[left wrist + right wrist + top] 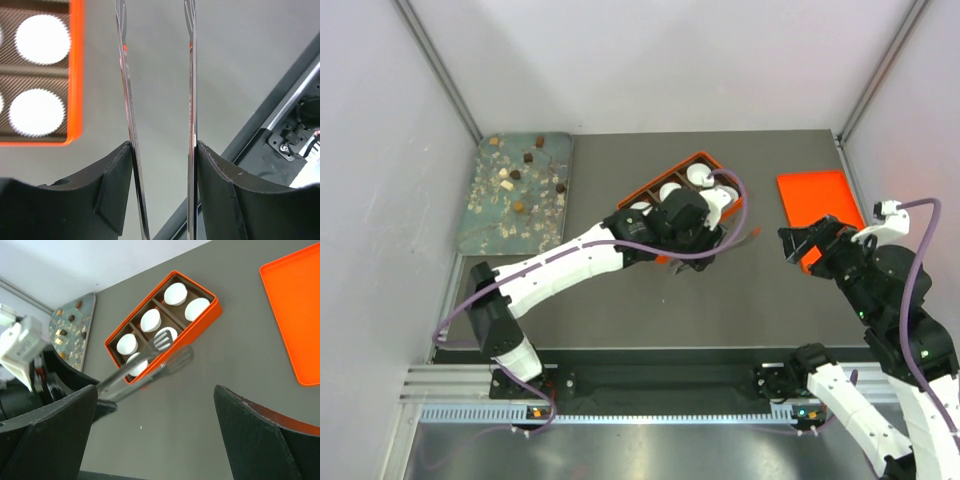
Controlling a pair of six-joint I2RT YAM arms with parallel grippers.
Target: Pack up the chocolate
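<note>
Left gripper (163, 145) grips tongs (127, 100) pointing right — chocolate (516, 174) scattered.

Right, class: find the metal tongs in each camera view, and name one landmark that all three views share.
Top external: tongs just right of centre, below the orange box.
Left wrist: two upright blades mid-frame, clamped in the left pincer.
Right wrist: left of centre, tips over the box.
Shared landmark: the orange box of white cups.

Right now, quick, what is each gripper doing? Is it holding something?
Left gripper: closed on the metal tongs.
Right gripper: open, holding nothing.
</note>
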